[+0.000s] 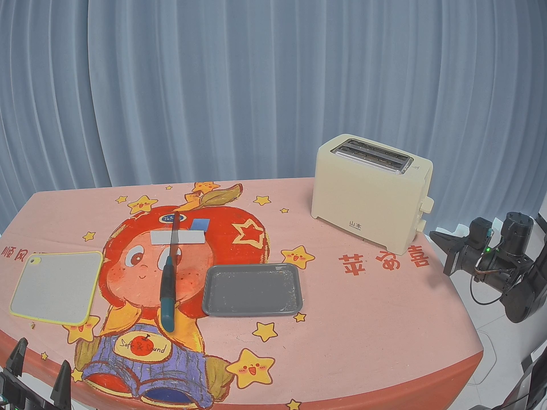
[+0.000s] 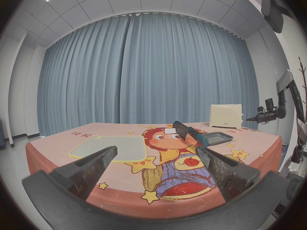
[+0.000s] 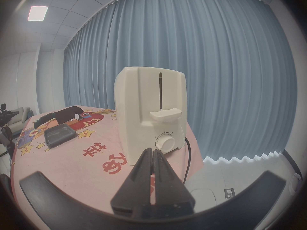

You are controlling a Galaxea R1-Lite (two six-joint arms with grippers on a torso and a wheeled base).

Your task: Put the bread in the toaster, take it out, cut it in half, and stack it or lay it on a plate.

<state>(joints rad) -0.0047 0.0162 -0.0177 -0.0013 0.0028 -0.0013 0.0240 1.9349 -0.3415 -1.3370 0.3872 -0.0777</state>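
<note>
- toaster [image 1: 370, 200] at far right corner of the table [image 1: 370, 320], lever end toward the right edge.
- knife [image 1: 169, 280] lies with its handle toward the near edge.
- left gripper [image 2: 156, 149] spread wide, right gripper [image 3: 153, 152] pinched together, empty.

toaster [image 1: 370, 197]: a small dark two-character maker's mark low on its long side, with finer print under it too small to tell.
dial [image 3: 165, 142]: small digits in an arc above the knob.
tablecloth [image 1: 364, 326]: three large red characters beside the toaster; more red characters at the left edge.
apple badge [image 1: 141, 345]: cursive lettering.
blue oval [image 1: 172, 218]: tiny lettering, unreadable.
</note>
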